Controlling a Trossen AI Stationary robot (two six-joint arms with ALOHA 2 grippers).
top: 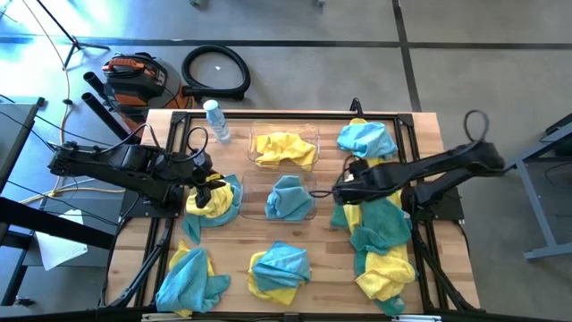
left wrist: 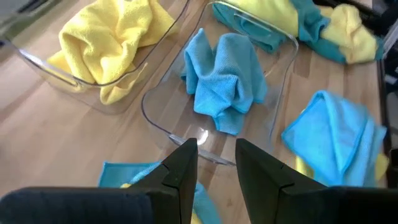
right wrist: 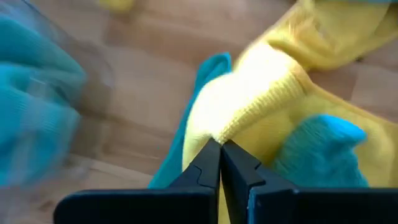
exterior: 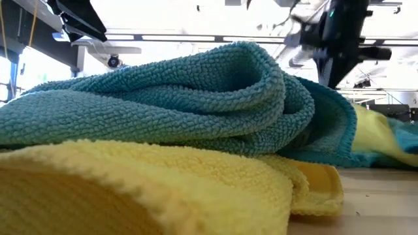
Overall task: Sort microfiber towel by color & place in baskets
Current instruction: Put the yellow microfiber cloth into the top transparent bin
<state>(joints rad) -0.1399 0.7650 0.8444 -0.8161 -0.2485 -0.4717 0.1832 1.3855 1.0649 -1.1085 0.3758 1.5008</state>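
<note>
Two clear baskets sit mid-table. The far basket (top: 308, 136) holds a yellow towel (top: 284, 149); the near basket (top: 311, 213) holds a teal towel (top: 289, 199). My left gripper (top: 211, 182) is open and hovers over a yellow-and-teal heap (top: 214, 204) left of the near basket. In its wrist view the open fingers (left wrist: 216, 158) point at that basket's rim (left wrist: 163, 127). My right gripper (top: 340, 190) is just right of the near basket, shut on a yellow towel (top: 350, 215). That towel lies among teal ones. My right gripper pinches a raised fold of the yellow towel (right wrist: 233, 124) between its two shut fingertips (right wrist: 210, 163). It comes slanting down from the table's right side. The rest of the towel spreads below the fingers over a teal cloth (right wrist: 323, 146) and the wood. Whether it grips one layer or several does not show.
Mixed yellow and teal heaps lie at the far right (top: 366, 139), down the right side (top: 382, 246), near centre (top: 279, 271) and near left (top: 189, 279). A water bottle (top: 216, 121) lies at the far left. In the low view, towels (exterior: 170, 98) fill the foreground.
</note>
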